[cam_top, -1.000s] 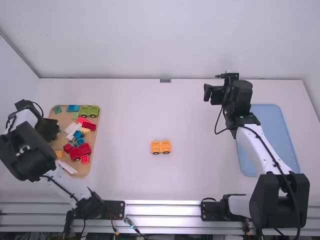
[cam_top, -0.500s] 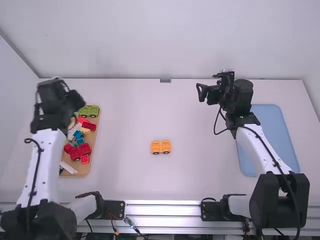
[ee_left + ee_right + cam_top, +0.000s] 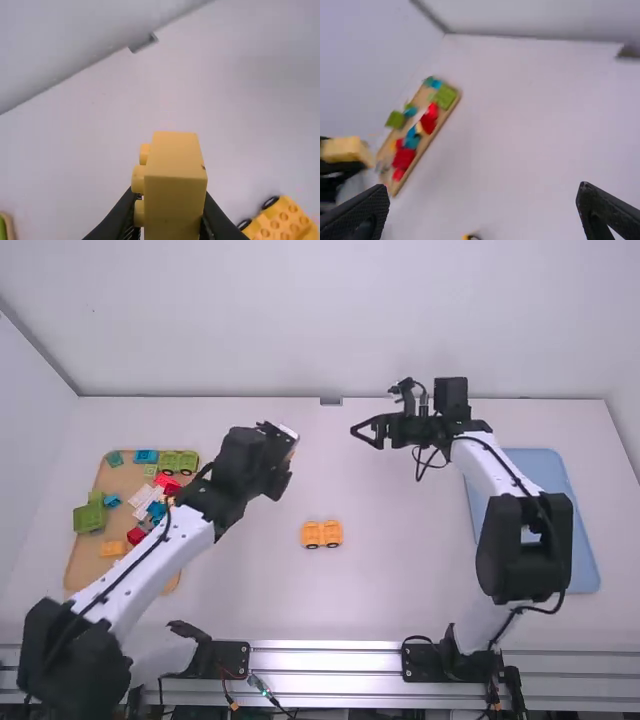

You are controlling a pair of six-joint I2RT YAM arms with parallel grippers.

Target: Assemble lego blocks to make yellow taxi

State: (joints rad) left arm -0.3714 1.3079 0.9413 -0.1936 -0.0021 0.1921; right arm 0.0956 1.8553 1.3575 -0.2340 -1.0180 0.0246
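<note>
Grippers: two. The left gripper (image 3: 284, 462), just above the frame's center, is clamped on a yellow block (image 3: 172, 165), three studs facing sideways. The right gripper (image 3: 368, 430), upper right of center, has its fingers (image 3: 357, 212) wide apart.
Yellow base (image 3: 322, 533): one, near the frame's center, two black wheels showing, studs up, well apart from both trays and the table's far edge.
Wood tray (image 3: 122, 480): one, at left, partly behind the left arm. It bears one green base (image 3: 179, 463) on wheels at its upper right edge, one larger green block (image 3: 89, 518) at its left edge, one orange block (image 3: 113, 549) lower down, and several red, blue and white blocks; their full count cannot be told.
Blue tray (image 3: 585, 558): one, at right, its left edge partly behind the right arm.
Room: a broad span of table (image 3: 400, 580) between the trays.
</note>
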